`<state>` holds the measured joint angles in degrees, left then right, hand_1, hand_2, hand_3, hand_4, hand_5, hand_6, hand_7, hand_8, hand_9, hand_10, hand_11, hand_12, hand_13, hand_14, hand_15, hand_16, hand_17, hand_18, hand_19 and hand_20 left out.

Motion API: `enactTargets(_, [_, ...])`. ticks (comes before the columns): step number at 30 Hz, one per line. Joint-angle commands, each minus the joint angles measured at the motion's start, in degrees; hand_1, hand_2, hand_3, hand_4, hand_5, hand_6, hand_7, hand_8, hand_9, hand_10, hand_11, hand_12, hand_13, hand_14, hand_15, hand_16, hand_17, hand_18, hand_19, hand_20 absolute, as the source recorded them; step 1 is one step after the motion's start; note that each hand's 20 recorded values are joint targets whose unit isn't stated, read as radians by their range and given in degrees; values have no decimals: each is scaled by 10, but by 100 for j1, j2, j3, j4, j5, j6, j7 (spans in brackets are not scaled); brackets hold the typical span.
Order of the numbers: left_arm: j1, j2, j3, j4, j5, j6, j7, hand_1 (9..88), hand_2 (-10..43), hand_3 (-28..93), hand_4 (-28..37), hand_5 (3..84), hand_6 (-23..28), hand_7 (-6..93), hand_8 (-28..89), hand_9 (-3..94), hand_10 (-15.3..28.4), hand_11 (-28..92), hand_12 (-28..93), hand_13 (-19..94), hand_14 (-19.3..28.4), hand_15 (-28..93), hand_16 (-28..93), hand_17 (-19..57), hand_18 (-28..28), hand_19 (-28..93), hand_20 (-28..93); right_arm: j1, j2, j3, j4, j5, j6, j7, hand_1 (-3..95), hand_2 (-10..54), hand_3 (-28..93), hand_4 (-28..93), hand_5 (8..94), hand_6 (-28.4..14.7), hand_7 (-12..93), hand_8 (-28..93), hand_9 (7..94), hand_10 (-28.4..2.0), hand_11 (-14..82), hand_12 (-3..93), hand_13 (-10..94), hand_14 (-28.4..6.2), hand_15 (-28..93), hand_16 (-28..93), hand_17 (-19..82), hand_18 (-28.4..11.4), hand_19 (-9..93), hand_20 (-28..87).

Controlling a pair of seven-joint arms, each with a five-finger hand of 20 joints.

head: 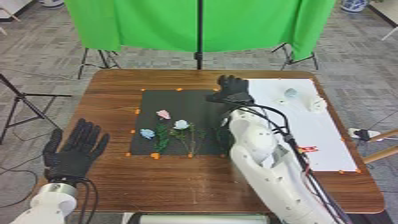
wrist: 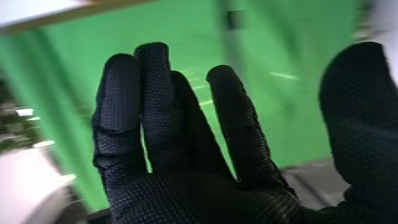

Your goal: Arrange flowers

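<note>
With fingers straight on both right hand [head: 234, 92] and left hand [head: 70, 162], expect light, soft, easily bent flowers [head: 181, 124] on the black mat [head: 191, 100], best pinched gently by their stems [head: 163, 144].

2 wht arms [head: 256, 141], blk cables [head: 284, 131]; ea. robot hand [head: 71, 161] in blk textured glove [wrist: 182, 197].

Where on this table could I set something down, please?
Bare wood lies below the black mat in the head view, between the left hand and right arm. The white sheet is bare between its pale flowers and the red item. It is crowded around the pink flower and blue flower.
</note>
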<state>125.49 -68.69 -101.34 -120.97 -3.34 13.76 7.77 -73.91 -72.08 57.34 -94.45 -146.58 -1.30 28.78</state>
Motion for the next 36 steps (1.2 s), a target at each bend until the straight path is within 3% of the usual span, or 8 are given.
enactTargets(1, [134, -59, -20, 35, 44, -86, 183, 258, 125, 755, -283, 467, 85, 212, -116, 398, 153, 293, 122, 303, 166, 506, -92, -45, 143, 399, 132, -126, 947, 1118, 379, 533, -242, -11, 311, -88, 800, -281, 472, -63, 177, -137, 423, -205, 139, 136, 365, -193, 411, 101, 234, -234, 690, 203])
enactTargets(7, [158, -69, 21, 32, 35, -136, 177, 256, 122, 761, -283, 467, 86, 207, -115, 399, 153, 289, 125, 304, 165, 500, -88, -46, 144, 397, 135, -251, 939, 1463, 486, 301, -1488, -148, 370, -93, 831, -282, 464, -51, 193, -147, 400, -183, 137, 116, 320, -186, 357, 91, 199, -220, 649, 174])
enactTargets(15, [137, -83, 55, 42, 19, -128, 150, 264, 116, 766, -283, 466, 82, 189, -114, 399, 150, 274, 124, 303, 163, 492, -82, -55, 151, 399, 146, -213, 793, 1474, 724, 247, -1803, -112, 485, -95, 842, -282, 484, -20, 212, -159, 423, -157, 132, 110, 347, -166, 326, 96, 210, -212, 659, 188])
enactTargets(17, [139, -82, 52, 45, 63, -187, 141, 265, 115, 766, -283, 466, 82, 188, -113, 398, 149, 272, 124, 303, 163, 491, -81, -55, 152, 400, 148, -216, 801, 1425, 766, 278, -1680, 17, 490, -95, 831, -282, 503, -11, 213, -162, 460, -139, 135, 110, 389, -156, 324, 101, 224, -212, 667, 194])
enactTargets(19, [143, -84, 49, 39, 41, -155, 144, 266, 115, 766, -283, 465, 82, 188, -112, 397, 149, 271, 125, 302, 163, 490, -80, -56, 152, 400, 150, -266, 833, 1369, 796, 221, -1396, 29, 504, -95, 796, -283, 582, 2, 218, -151, 584, -120, 156, 134, 498, -133, 352, 139, 254, -211, 698, 230])
enactTargets(23, [181, -86, 43, 30, 20, -138, 158, 267, 115, 765, -283, 465, 82, 187, -112, 398, 148, 271, 126, 302, 163, 489, -79, -58, 153, 401, 153, -335, 916, 1271, 827, 7, -1103, -141, 580, -95, 672, -283, 718, 2, 287, -35, 824, -102, 95, 368, 652, -72, 381, 349, 299, -215, 774, 318])
enactTargets(30, [197, -106, 40, 26, 24, -156, 133, 271, 114, 770, -283, 464, 82, 187, -110, 396, 147, 270, 127, 302, 162, 488, -77, -58, 154, 401, 157, -353, 1006, 1059, 700, -52, -413, -144, 596, -95, 685, -283, 779, -3, 358, -10, 879, -71, 150, 454, 710, -68, 435, 421, 326, -227, 818, 364])
enactTargets(36, [190, -92, 15, 28, 27, -174, 117, 272, 114, 768, -283, 464, 82, 187, -110, 396, 147, 271, 128, 302, 161, 487, -75, -58, 154, 400, 158, -490, 1300, 654, -486, 211, 333, -350, 593, -95, 699, -283, 782, -7, 356, 6, 882, -76, 151, 463, 712, -69, 437, 431, 331, -232, 823, 374])
